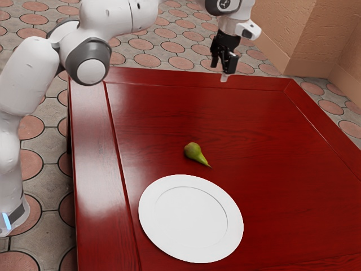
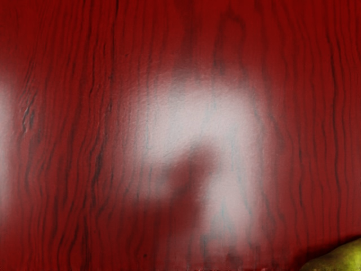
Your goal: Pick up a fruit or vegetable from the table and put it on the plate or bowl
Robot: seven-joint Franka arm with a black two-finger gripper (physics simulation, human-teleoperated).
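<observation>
- While it hangs above the table's far edge, the black gripper (image 1: 224, 66) carries nothing; how wide it stands I cannot tell
- Glossy red table (image 1: 271, 130), dark wood grain, raised rim
- Smooth green pear (image 1: 194, 152), teardrop-shaped, lying mid-table just beyond the plate
- Round white plate (image 1: 190, 217), broad flat rim

The counter (image 1: 271, 130) is dark red wood with fine black grain, polished glossy enough to mirror pale shapes. The plate (image 1: 145, 214) looks smooth, white, nearly matt. The pear (image 1: 193, 151) has smooth skin. The arm (image 1: 34, 73) is glossy white plastic, and the gripper (image 1: 224, 70) is matt black.
</observation>
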